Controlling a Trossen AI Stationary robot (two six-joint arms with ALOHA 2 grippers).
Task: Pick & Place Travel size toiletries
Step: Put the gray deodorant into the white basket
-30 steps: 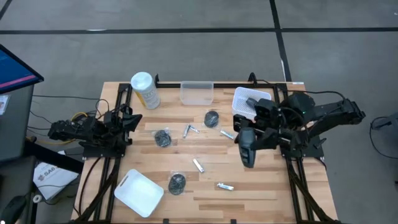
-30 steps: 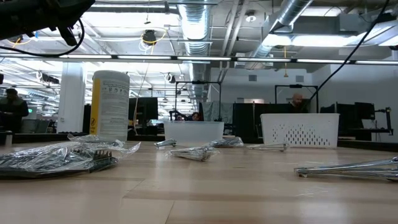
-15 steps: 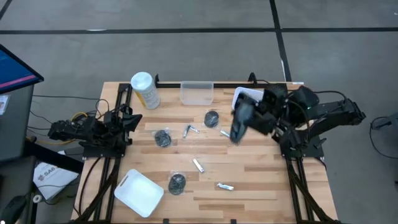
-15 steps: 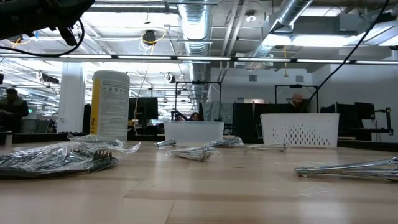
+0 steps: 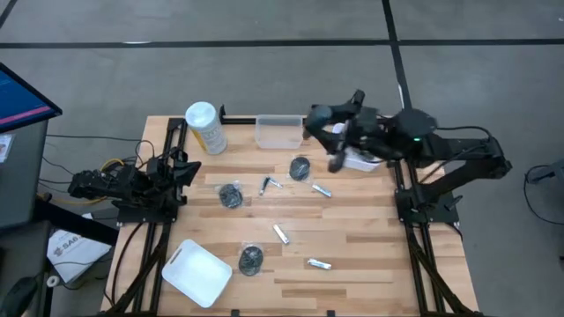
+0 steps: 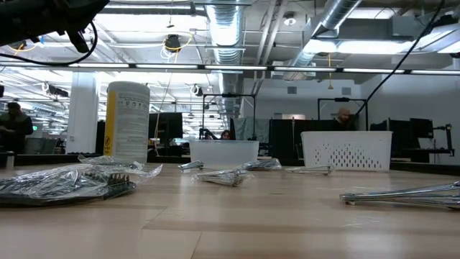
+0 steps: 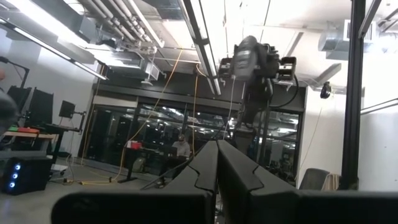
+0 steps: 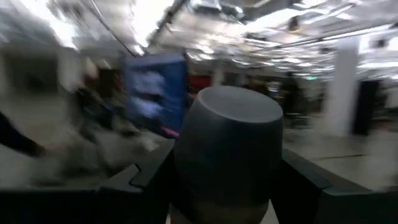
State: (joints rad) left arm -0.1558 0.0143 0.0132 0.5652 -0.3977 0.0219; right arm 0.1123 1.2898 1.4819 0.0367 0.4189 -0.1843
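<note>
My right gripper (image 5: 328, 141) is raised above the table's far right part, between the clear container (image 5: 279, 131) and the white basket (image 5: 359, 161), shut on a dark oblong piece (image 8: 227, 149). Three dark round lumps in clear wrapping (image 5: 300, 167) (image 5: 231, 195) (image 5: 251, 259) lie flat on the wood. So do several silvery tubes (image 5: 269, 184) (image 5: 322, 189) (image 5: 280, 233) (image 5: 318, 263). My left gripper (image 7: 217, 168) waits shut at the table's left edge (image 5: 181, 172), touching nothing. My right gripper has the dark oblong piece pinched between its two fingers (image 8: 134, 177), with its rounded end (image 8: 230, 115) sticking out past them. The piece is lifted clear of the table. The fingers point roughly level, toward the table's left.
A tall pale-yellow canister with a white lid (image 5: 205, 128) stands at the far left, also seen in the low view (image 6: 128, 121). A white tray (image 5: 197, 273) lies at the near left. The basket (image 6: 346, 150) is partly hidden under the right arm in the high view.
My right gripper has swung from over the table's right middle toward the far edge and leftward, across the white basket, tipping from pointing down to about level. It has carried the dark piece with it. The things on the table have stayed put.
</note>
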